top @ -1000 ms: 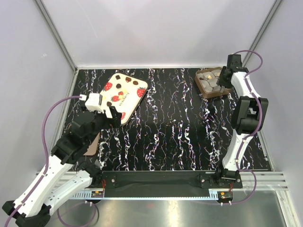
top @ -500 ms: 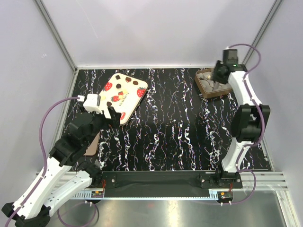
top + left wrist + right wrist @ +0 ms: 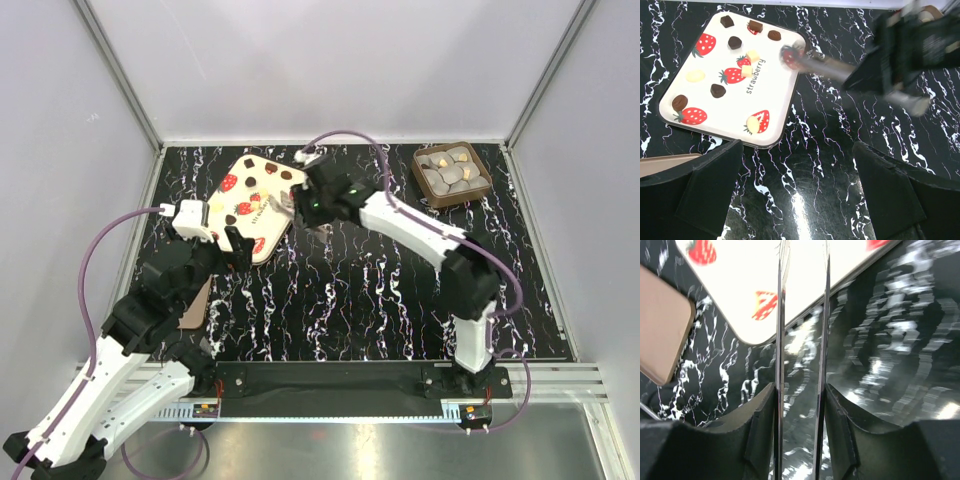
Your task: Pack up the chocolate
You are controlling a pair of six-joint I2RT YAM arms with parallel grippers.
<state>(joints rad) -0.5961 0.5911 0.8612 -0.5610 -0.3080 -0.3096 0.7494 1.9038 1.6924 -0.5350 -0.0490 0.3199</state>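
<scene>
Right gripper (image 3: 288, 204): reaches across to the far left. Holds long thin metal tongs (image 3: 780, 340) part-way apart, with nothing seen between them. Hovers at the right edge of the flat cream tray printed with red strawberries, with brown chocolates lying on it. Cannot tell from the blurred left wrist view whether touching that tray or just above it.

Left gripper (image 3: 797, 190): gapes fully, empty. Hangs above the black white-veined tabletop (image 3: 380, 290), just on the near side of the same tray. Overhangs a flat tan card-like panel (image 3: 192, 308) by the left edge.

Chocolate (image 3: 452, 172): lies mostly on the strawberry tray, close to the right gripper, with a few pieces in the small square brown box (image 3: 428, 196) at the far right corner. Shows as small pieces, dark brown or pale yellow, mostly spread apart.

Handling, by judgement only: probably light, rigid and smooth-surfaced, so slippery. Liable to dent or crack under a hard pinch. Best taken singly across the sides with the thin tongs, squeezing gently. Alternatively, gripping the strawberry tray by its rim moves most of them, kept level to stop pieces sliding out.

Strawberry tray: looks thin and stiff. Calls for an edge grip, awkward to start while lying flat on the table.
</scene>
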